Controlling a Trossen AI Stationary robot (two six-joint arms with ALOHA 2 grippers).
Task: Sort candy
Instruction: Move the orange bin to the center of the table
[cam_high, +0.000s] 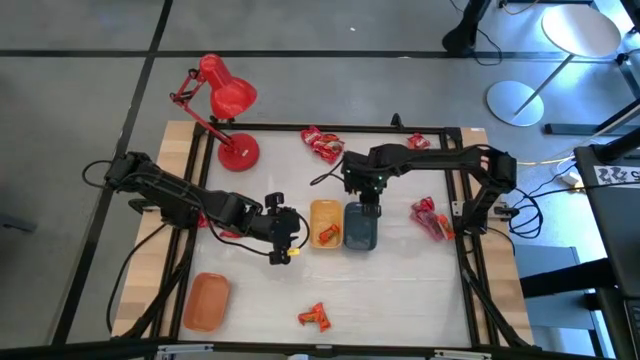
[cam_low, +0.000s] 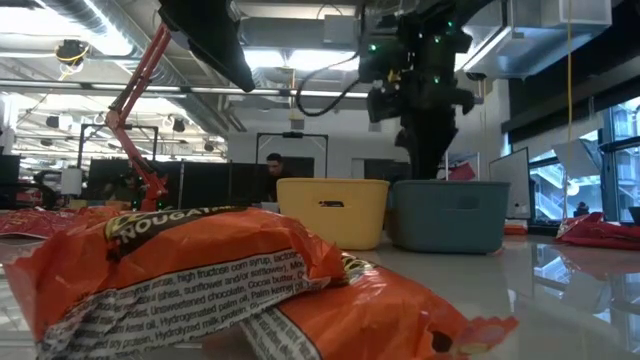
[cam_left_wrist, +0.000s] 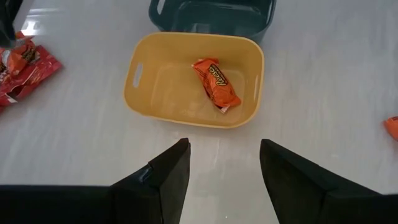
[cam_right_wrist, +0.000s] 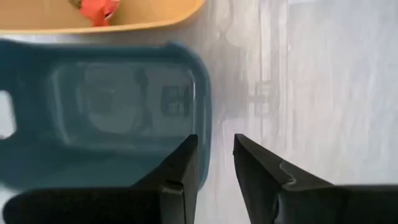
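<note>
We're mid-sort. One orange-wrapped candy (cam_left_wrist: 216, 83) already lies in the yellow tray (cam_left_wrist: 142, 94), which sits touching the left side of the grey tray (cam_high: 360, 228) at table centre. The left gripper (cam_left_wrist: 224, 168) hovers just left of the yellow tray, fingers apart and holding nothing, which looks to us like a drop just made. The right gripper (cam_right_wrist: 216, 163) hangs over the far end of the grey tray, at its right rim, fingers a narrow gap apart with nothing between them; we see no candy in that tray. The rest of the candy is still loose: a red pile (cam_high: 322, 145) at the far edge, one piece (cam_high: 418, 141) far right, a pink/maroon cluster (cam_high: 431, 218) right of the trays, an orange pair (cam_high: 316, 318) near the front edge. The orange tray (cam_high: 206, 300) at near left looks empty. Next move, our call: the right arm goes to the cluster beside it and closes on a single wrapper, while the left reaches for the near orange pair. Wrappers are crinkly and overlapping, so double grabs are likely.
</note>
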